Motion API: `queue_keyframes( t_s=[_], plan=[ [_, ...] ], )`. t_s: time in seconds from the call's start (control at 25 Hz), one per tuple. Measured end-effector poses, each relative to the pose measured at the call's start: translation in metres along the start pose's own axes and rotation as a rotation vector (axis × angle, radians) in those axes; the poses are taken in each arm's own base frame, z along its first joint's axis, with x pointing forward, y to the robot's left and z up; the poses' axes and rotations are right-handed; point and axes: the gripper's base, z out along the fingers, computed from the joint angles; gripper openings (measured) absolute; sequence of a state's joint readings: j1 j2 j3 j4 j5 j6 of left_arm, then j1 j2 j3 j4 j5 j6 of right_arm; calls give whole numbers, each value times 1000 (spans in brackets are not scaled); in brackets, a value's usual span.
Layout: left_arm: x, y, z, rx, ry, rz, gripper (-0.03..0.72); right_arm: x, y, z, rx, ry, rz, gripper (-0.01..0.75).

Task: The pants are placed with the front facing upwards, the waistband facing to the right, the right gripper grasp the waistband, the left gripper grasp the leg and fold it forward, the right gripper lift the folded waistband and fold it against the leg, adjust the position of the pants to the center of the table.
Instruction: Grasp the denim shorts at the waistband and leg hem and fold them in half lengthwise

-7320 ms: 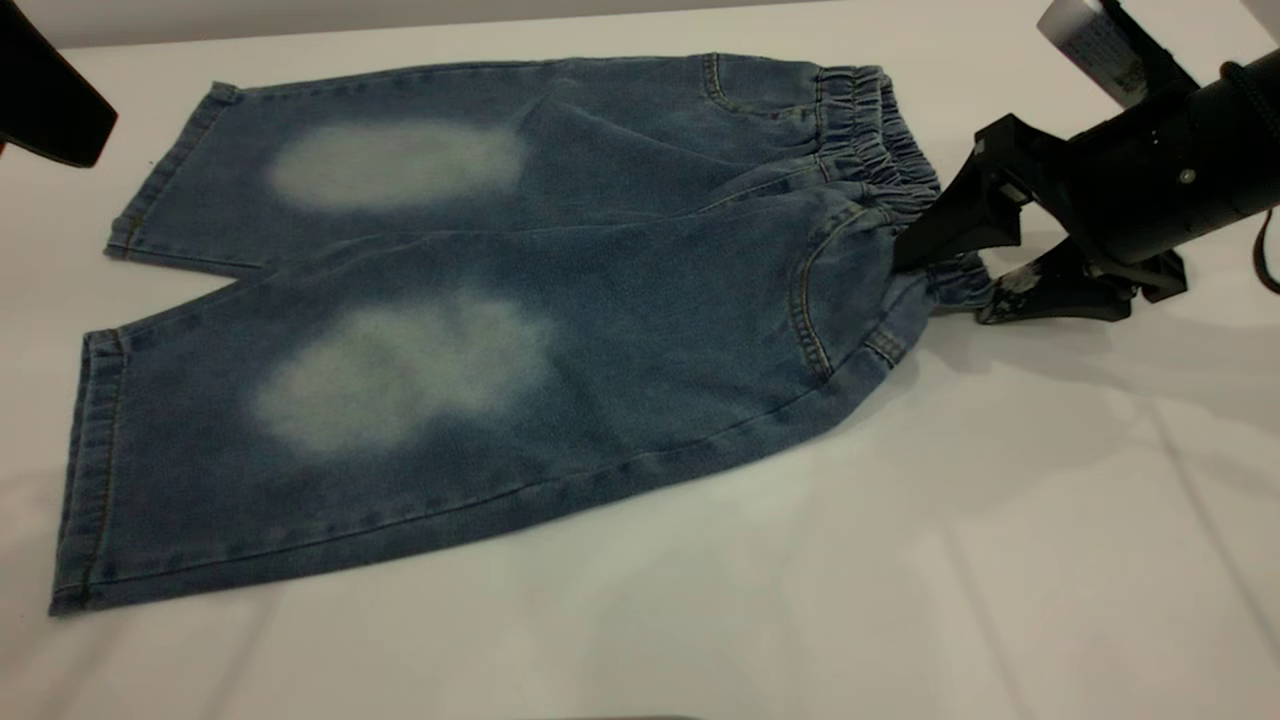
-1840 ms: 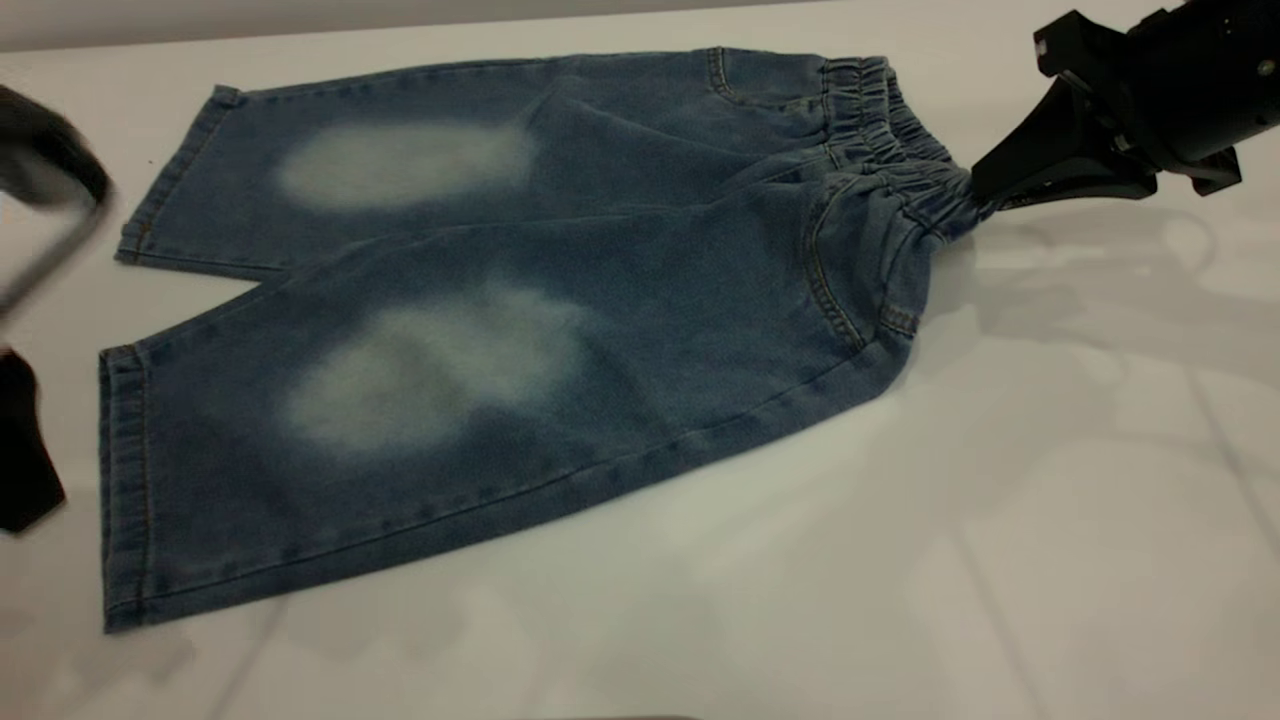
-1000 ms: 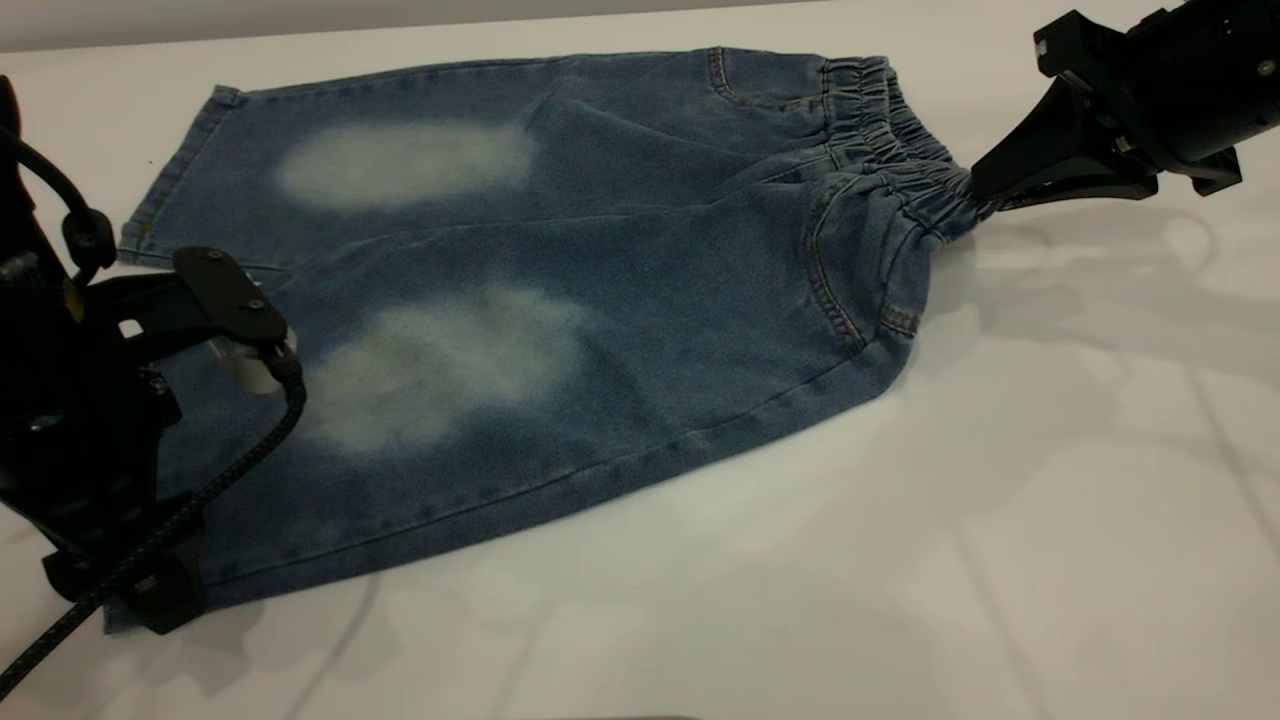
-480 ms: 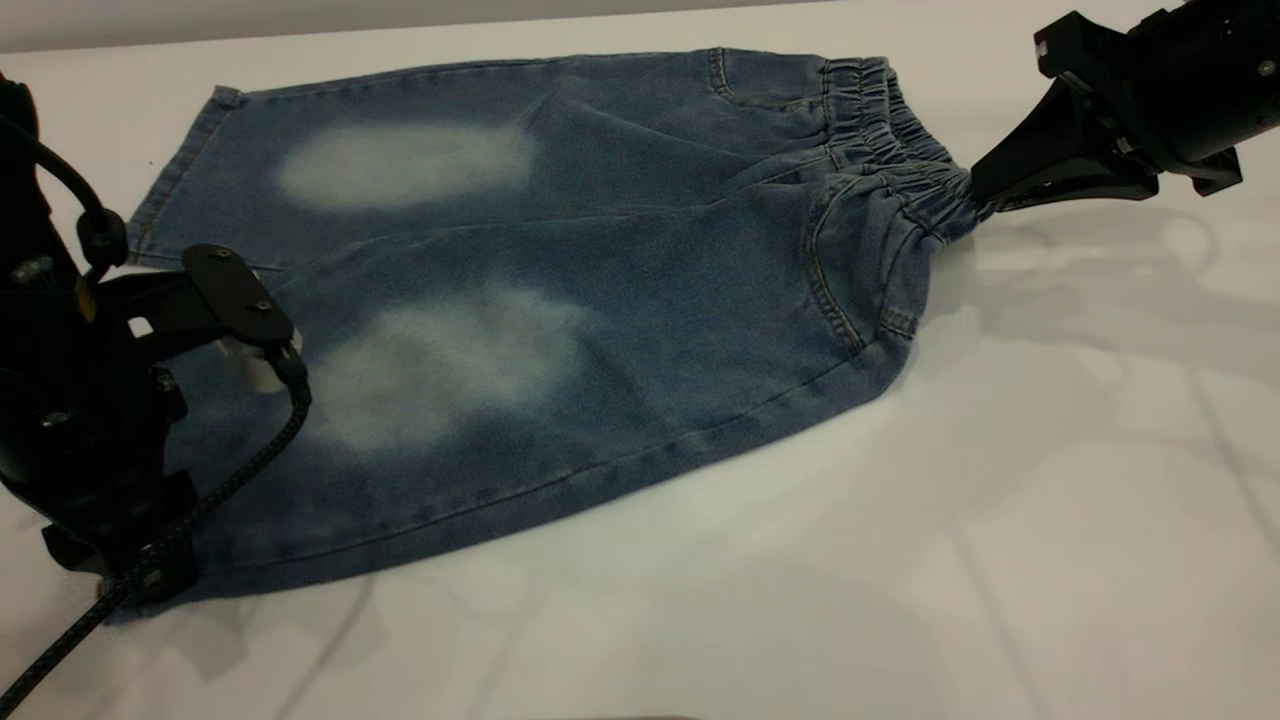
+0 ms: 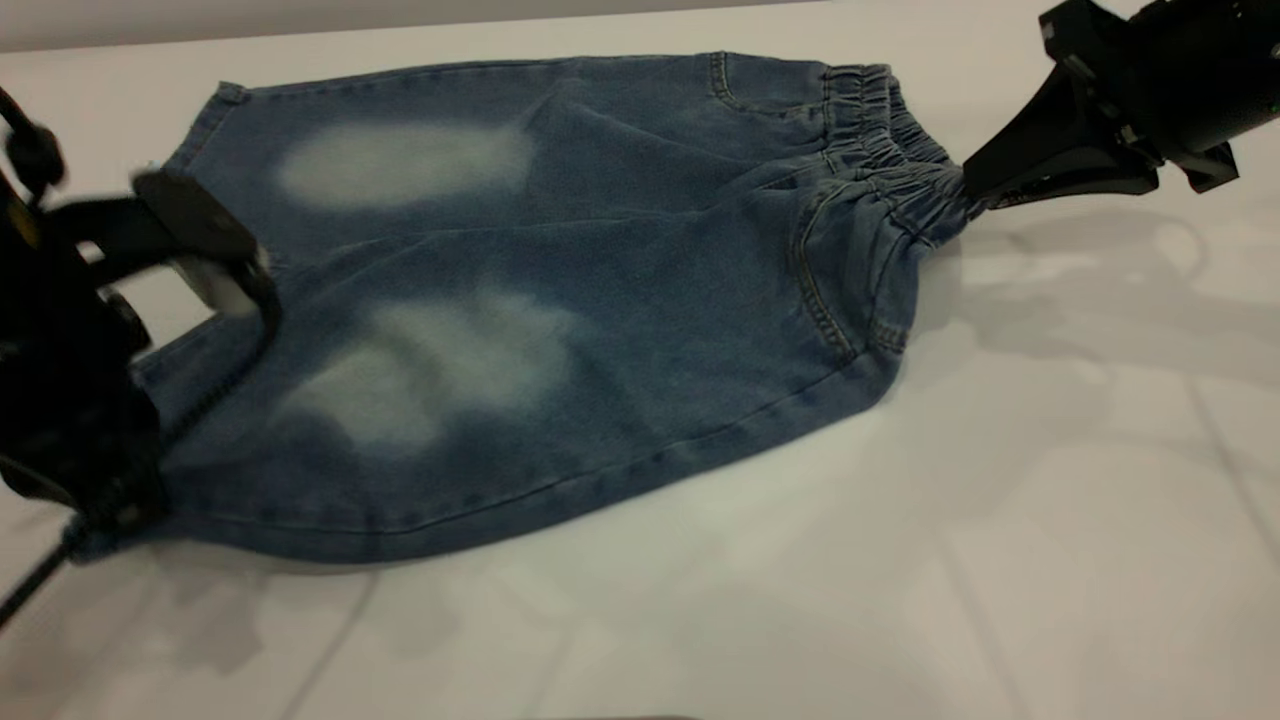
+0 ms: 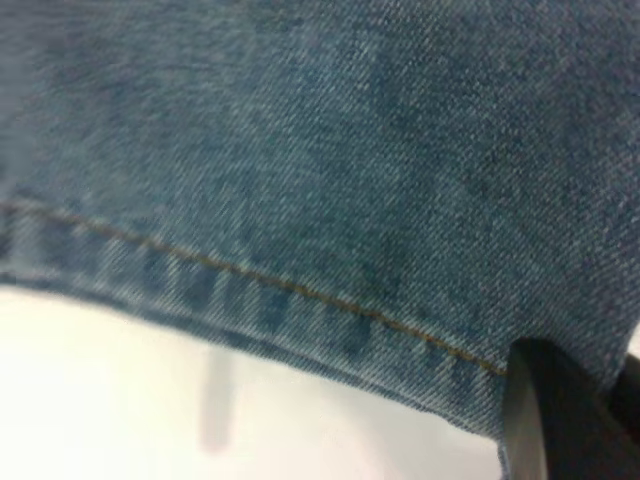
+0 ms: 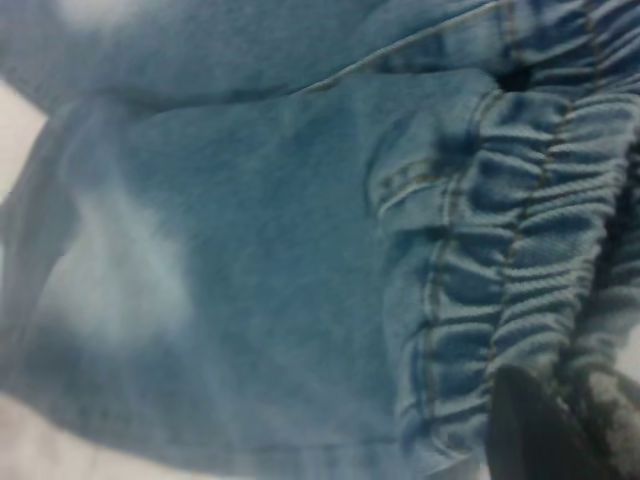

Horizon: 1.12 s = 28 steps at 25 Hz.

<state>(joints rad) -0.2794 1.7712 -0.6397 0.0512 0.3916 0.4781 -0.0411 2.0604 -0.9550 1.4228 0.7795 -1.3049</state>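
The pants (image 5: 560, 300) are spread on the white surface (image 5: 1000, 550), the waistband (image 5: 900, 180) clamped by the right tool (image 5: 975, 190) and the near leg's hem pinched by the left tool (image 5: 95, 510) — so the leg can be folded forward.

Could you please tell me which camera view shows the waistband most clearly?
The right wrist view: the waistband fills its side, gathers and stitching plain, with the right gripper clamped on it. The exterior view shows the whole waistband smaller, bunched at the right gripper. The left wrist view shows only leg hem.
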Motion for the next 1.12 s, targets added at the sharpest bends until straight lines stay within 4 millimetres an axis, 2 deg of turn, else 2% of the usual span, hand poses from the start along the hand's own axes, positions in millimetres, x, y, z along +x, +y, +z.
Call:
queue_keyframes(
  t_s=[0.32, 0.48, 0.64, 0.76, 0.92, 1.04, 1.12],
  plan=[
    [5, -1, -74, -97, -160, -14, 38, 13, 18, -17, -146, 173, 25, 45],
    [17, -6, -112, -145, -240, -24, 38, 21, 30, -33, -136, 194, 45, 45],
    [30, -11, -138, -197, -289, -30, 38, 34, 47, -53, -104, 181, 14, 45],
    [34, -11, -144, -237, -293, -8, 38, 34, 50, -60, -47, 134, -4, 45],
    [34, -10, -142, -236, -278, -4, 38, 37, 35, -53, 42, 109, 33, 63],
    [34, -10, -142, -238, -281, -3, 38, 42, 21, -41, 60, 129, 100, 121],
    [34, -10, -142, -238, -281, -3, 38, 47, 11, -29, 53, 154, 160, 200]
  ],
)
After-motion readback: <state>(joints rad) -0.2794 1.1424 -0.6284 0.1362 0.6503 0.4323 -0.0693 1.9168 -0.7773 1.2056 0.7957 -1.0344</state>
